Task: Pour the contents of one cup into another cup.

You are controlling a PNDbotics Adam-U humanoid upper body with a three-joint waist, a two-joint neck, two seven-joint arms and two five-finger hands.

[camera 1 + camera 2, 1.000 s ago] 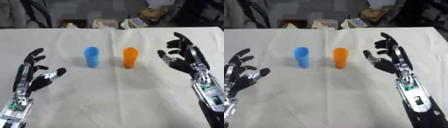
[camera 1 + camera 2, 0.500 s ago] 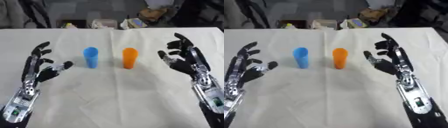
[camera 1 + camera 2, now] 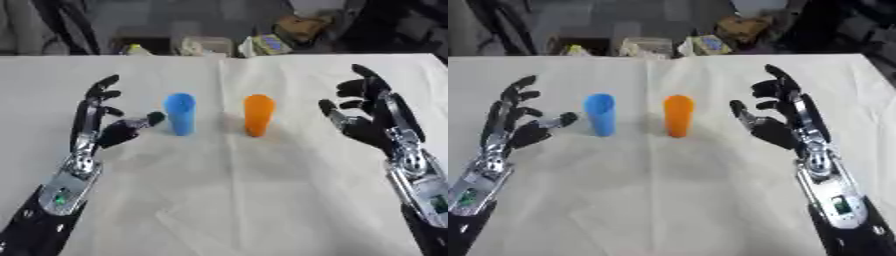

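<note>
A blue cup [image 3: 181, 113] and an orange cup [image 3: 258, 115] stand upright side by side on the white-covered table [image 3: 227, 200], blue to the left. My left hand [image 3: 103, 125] is open just left of the blue cup, its thumb close to the cup's side but apart from it. To the right of the orange cup my right hand [image 3: 372, 120] is open, palm facing the cup, with a clear gap between them. What is inside the cups is hidden.
Beyond the table's far edge lies clutter: small boxes and packets [image 3: 267, 45] and dark chair or stand legs [image 3: 74, 25]. The cloth has a fold running down its middle.
My left hand has moved right toward the blue cup, ending close beside it. My right hand has stayed where it was.
</note>
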